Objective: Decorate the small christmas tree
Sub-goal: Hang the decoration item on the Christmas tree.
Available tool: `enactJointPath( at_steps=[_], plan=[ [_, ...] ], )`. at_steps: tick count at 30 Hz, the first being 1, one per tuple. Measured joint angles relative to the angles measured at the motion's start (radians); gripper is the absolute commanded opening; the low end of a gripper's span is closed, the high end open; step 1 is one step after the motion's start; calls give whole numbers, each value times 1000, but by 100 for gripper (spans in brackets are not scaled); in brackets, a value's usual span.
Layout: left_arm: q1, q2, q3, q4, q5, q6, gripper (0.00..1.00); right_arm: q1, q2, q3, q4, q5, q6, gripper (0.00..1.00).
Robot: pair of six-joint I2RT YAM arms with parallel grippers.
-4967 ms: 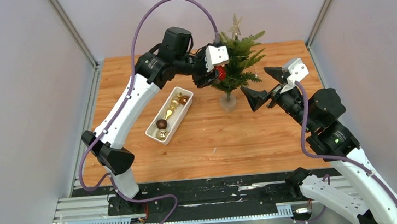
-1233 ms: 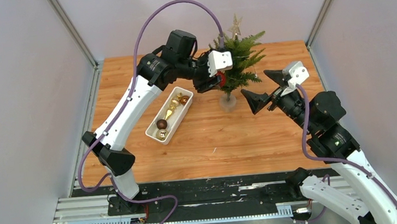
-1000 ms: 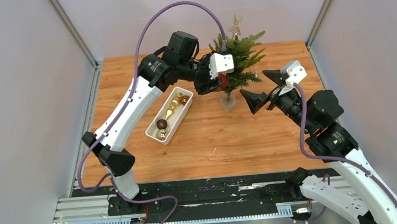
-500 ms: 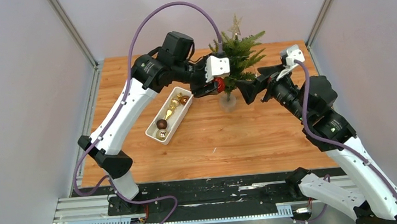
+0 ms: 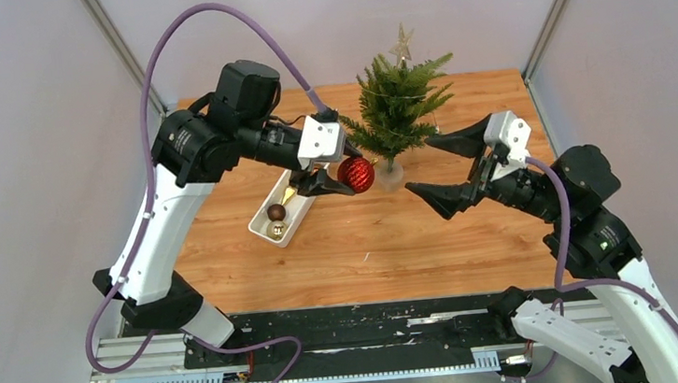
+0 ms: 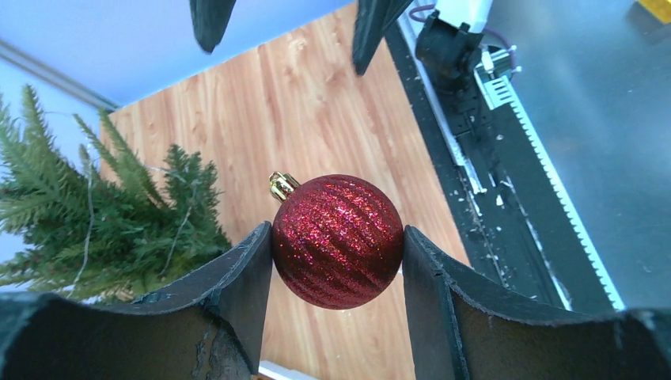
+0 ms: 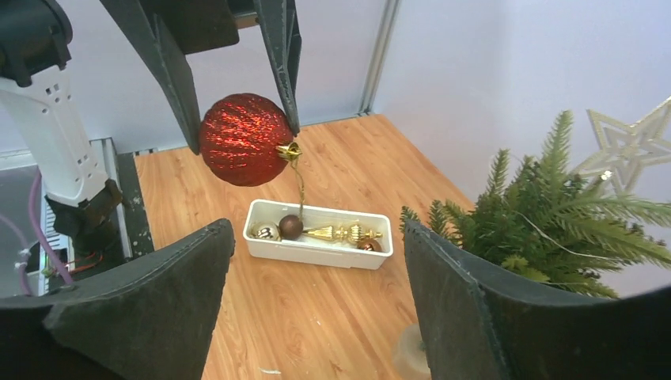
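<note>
Pulling back from the small christmas tree, the left gripper has carried the red bauble clear, pinched between its jaws, so it isn't hung yet. The right gripper faces it, spread wide and empty. The tree stands far back on the wooden table, with pale walls around.

The red bauble sparkles with rough glitter and carries a shiny gold metal cap; the table shows smooth wood grain, the white plastic tray looks glossy, the small christmas tree bristly.
</note>
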Motion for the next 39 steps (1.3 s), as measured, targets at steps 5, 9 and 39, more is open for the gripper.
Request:
enactJointPath(
  at_steps=[5, 9, 39],
  plan=[
    [-21, -3, 0, -8, 25, -29, 0, 0, 63, -2, 19, -69, 4, 66],
    [-38, -6, 0, -4, 43, -62, 0, 0, 133, -4, 82, -210, 35, 53],
    [-56, -16, -10, 8, 47, -82, 0, 0, 167, -16, 187, -373, 88, 11]
  ],
)
